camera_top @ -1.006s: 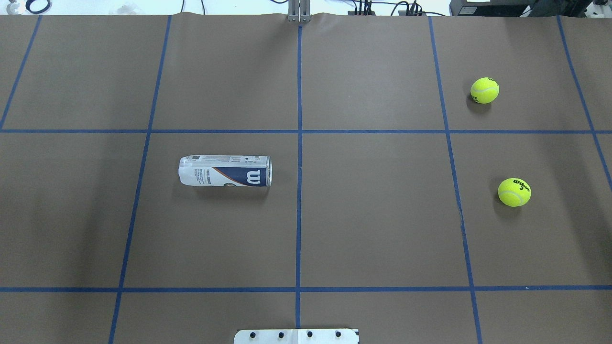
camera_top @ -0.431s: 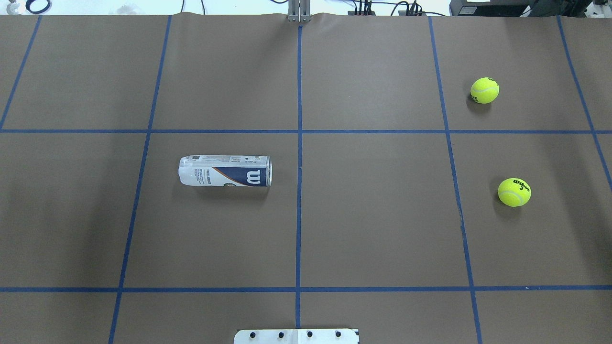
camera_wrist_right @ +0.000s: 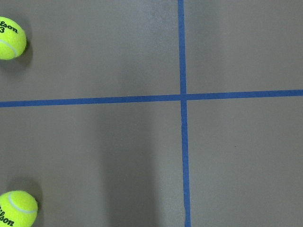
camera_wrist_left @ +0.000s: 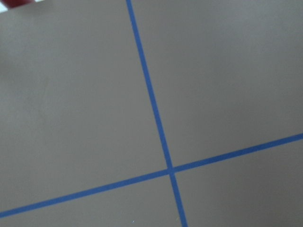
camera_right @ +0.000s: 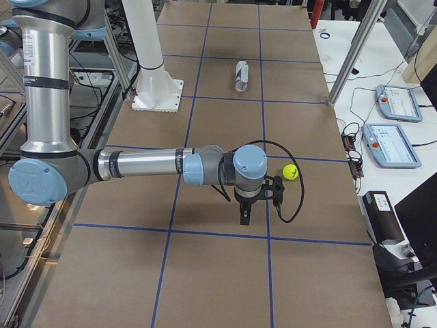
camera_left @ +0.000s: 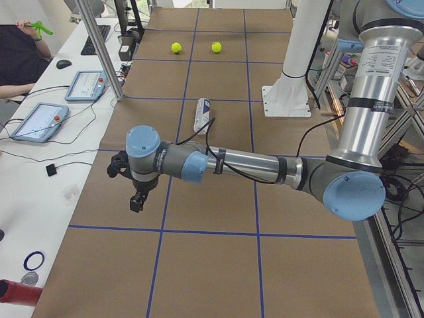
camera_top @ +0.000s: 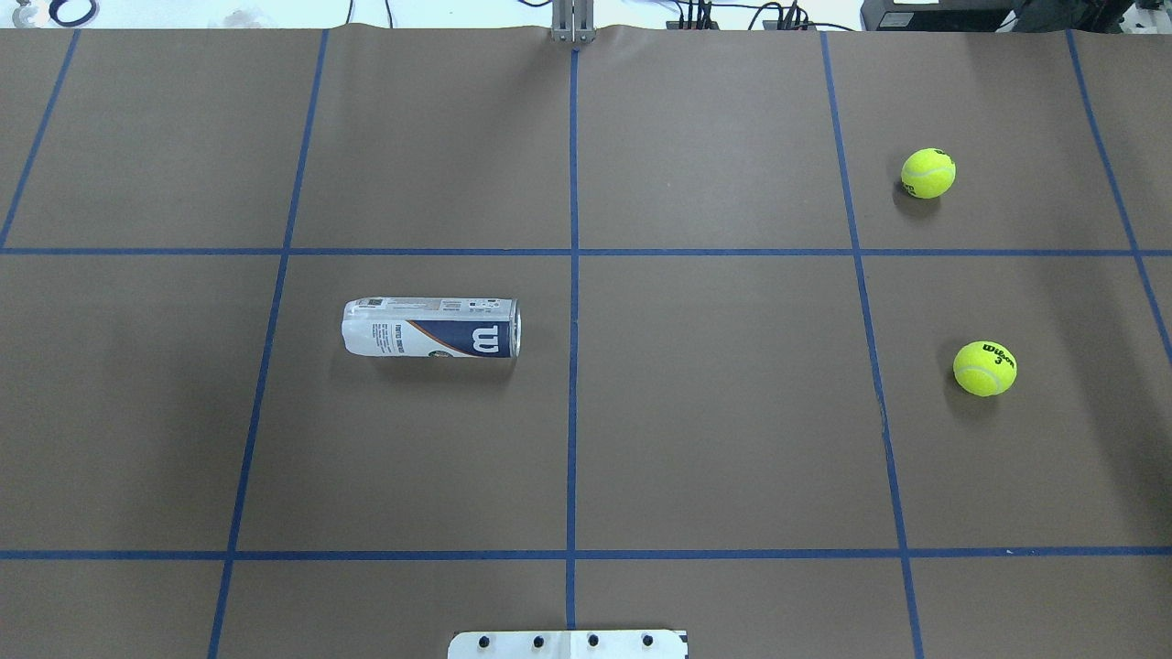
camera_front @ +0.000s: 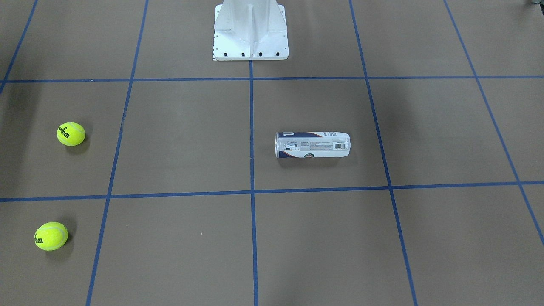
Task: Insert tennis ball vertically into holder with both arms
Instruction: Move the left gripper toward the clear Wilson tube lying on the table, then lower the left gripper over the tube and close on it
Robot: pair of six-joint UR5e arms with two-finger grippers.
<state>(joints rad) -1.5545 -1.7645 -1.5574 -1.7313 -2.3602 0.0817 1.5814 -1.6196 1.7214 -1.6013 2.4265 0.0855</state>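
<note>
At the near edge of the table point(camera_top: 732, 458) we find the white mounting base point(camera_top: 568, 643) of the robot. The left arm point(camera_left: 252, 165) reaches out level over the table's left end. The left gripper point(camera_left: 135, 205) points down above the brown paper, clear of every task thing. The right arm point(camera_right: 143, 164) does the same at the right end, with the right gripper point(camera_right: 244, 219) pointing down. Both grippers show in the side views only, and their fingers are fully parted.

Further out, the holder point(camera_top: 430, 328) lies on its side on the robot's left half. Its long axis runs along the table, and its rimmed end sits just beside the centre line of blue tape point(camera_top: 573, 412).

On the right half, well apart from the holder, the near tennis ball point(camera_top: 984, 368) rests on the paper with its "Wilson 3" print up. The far tennis ball point(camera_top: 927, 173) rests one grid cell beyond it, across a tape line.
</note>
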